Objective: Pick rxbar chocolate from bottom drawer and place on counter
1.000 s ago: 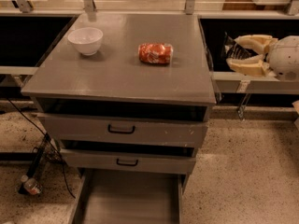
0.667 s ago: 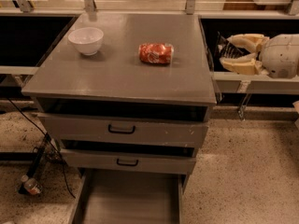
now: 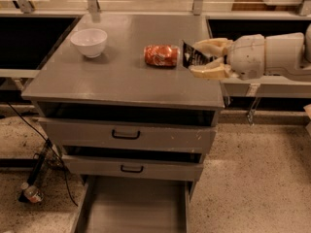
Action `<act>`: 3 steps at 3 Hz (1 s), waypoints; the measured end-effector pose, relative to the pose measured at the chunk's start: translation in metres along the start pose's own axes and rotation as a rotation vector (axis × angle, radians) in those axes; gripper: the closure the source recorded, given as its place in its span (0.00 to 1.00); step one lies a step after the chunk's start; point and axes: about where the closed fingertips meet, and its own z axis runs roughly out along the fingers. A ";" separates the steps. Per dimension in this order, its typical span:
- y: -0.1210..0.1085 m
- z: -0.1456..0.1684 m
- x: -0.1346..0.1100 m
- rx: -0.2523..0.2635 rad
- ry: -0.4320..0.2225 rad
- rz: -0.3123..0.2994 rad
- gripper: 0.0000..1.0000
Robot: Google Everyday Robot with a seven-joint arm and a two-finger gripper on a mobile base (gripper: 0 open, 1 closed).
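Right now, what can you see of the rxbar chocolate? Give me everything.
The rxbar chocolate is a small flat bar in a black wrapper with pale lettering. The gripper, reaching in from the right, clamps it between two cream fingers, one above and one below. Its left end sticks out past the fingertips, tilted, face toward the camera. It is held over the right part of the counter, just right of the red can; it is clear of the counter, but whether it touches the can cannot be told.

Tool (image 3: pixel 196 59) above counter (image 3: pixel 121 79) holds rxbar chocolate (image 3: pixel 190 56); lettering unreadable.
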 end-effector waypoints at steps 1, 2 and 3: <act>0.000 0.000 0.000 0.000 0.000 0.000 1.00; 0.010 0.008 0.016 -0.022 0.016 0.046 1.00; 0.016 0.021 0.038 -0.039 0.020 0.102 1.00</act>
